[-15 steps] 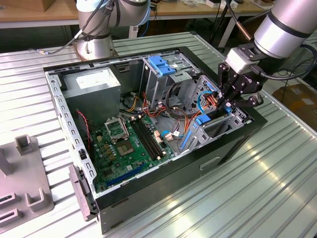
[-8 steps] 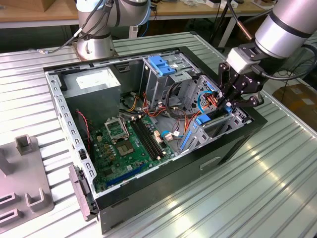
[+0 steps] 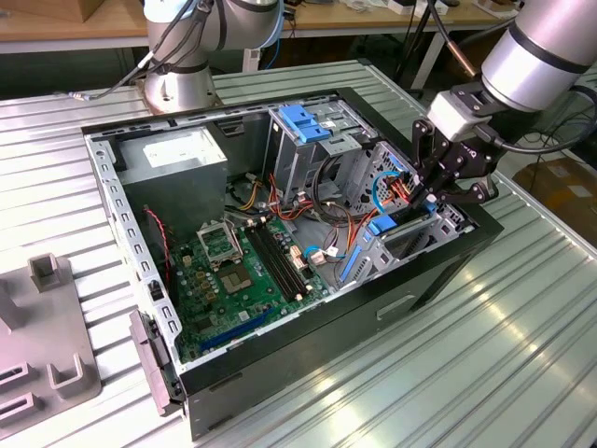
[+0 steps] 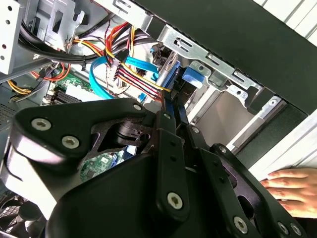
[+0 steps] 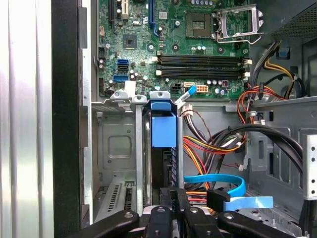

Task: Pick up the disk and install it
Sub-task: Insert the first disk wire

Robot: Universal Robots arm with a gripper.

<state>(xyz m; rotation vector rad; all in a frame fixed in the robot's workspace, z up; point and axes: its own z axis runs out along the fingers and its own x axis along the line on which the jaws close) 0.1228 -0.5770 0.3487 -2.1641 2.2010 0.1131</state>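
The disk [image 5: 163,130] stands on edge in a narrow metal bay of the open computer case [image 3: 410,303], its blue plastic rail facing the first wrist camera. In the second wrist view the disk [image 4: 170,74] shows edge-on, just past the fingertips. My gripper [image 3: 429,201] hangs over this bay at the case's corner on the exterior view's right. Its black fingers [image 5: 169,198] lie close together most likely with something thin between them, and the gripper [image 4: 166,101] has its tips at the disk's near end. Whether they touch it I cannot tell.
Bundled coloured wires [image 5: 213,144] and a blue flat cable [image 5: 223,186] crowd the space beside the bay. A grey power-supply box [image 3: 177,159], a drive cage with a blue top [image 3: 308,121] and the motherboard [image 3: 233,271] fill the case. A person's hand [image 4: 292,191] rests outside it.
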